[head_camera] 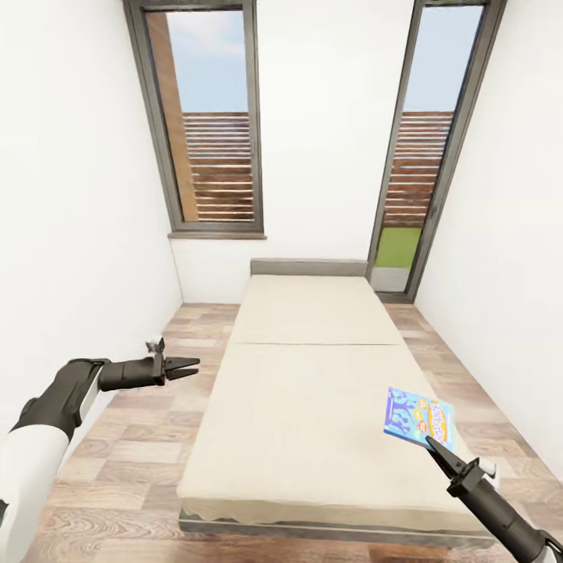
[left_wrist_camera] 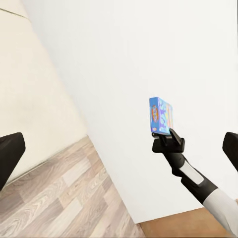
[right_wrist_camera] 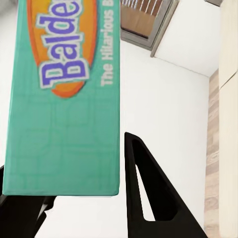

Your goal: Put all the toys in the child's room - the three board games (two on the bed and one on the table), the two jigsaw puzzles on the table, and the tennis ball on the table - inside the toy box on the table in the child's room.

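Head view centres on the bed, its beige mattress running toward the windows at twelve o'clock. At nine o'clock, over the wood floor, the left gripper hangs with jaws apart, empty. At four o'clock, the right gripper clamps the blue board game by its edge above the mattress.

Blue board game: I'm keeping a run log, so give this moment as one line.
right pincer: shut on blue board game, held above bed | left pincer: open, holding nothing, over floor

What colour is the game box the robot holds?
The board game is mostly blue with orange, and is seen closest in the right wrist view.
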Controlling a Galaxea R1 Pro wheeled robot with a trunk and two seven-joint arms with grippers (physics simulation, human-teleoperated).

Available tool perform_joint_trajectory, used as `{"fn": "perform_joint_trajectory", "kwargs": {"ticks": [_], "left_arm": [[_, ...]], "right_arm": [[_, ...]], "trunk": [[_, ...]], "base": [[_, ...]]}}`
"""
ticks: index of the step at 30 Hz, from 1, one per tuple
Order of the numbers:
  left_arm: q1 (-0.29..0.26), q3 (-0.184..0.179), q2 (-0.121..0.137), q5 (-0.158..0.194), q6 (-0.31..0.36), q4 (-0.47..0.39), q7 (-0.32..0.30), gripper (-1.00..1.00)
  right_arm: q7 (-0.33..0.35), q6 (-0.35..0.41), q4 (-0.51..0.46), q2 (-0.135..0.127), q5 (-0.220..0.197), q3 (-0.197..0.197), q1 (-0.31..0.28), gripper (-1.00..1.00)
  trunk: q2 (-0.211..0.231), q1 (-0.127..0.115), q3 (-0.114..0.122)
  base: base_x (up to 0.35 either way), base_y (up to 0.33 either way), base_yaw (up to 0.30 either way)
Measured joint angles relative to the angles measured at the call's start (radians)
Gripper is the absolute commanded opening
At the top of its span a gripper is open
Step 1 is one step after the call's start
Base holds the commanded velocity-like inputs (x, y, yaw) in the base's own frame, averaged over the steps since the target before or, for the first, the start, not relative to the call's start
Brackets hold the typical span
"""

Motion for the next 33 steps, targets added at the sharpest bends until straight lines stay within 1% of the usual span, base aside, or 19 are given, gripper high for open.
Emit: {"fn": "perform_joint_trajectory", "kwargs": {"ticks": [11, 18, 33], "left_arm": [[0.0, 0.0, -0.001, 0.0, 0.0, -0.008, 0.0, 1.0], [0.0, -0.001, -0.002, 0.0, 0.0, -0.008, 0.001, 1.0], [0.0, -0.002, -0.002, -0.001, 0.0, -0.008, 0.001, 1.0]], "right_arm": [[0.002, 0.001, -0.001, -0.001, 0.0, -0.001, 0.0, -1.0], [0.003, 0.002, -0.001, -0.002, 0.0, -0.013, 0.0, -1.0], [0.001, 0.001, 0.001, 0.0, 0.0, -0.014, 0.0, -1.0]], "trunk": [[0.0, 0.0, 0.017], [0.0, 0.0, 0.027], [0.0, 0.0, 0.05]], "base": [[0.0, 0.0, -0.172], [0.0, 0.0, -0.175], [0.0, 0.0, -0.177]]}}
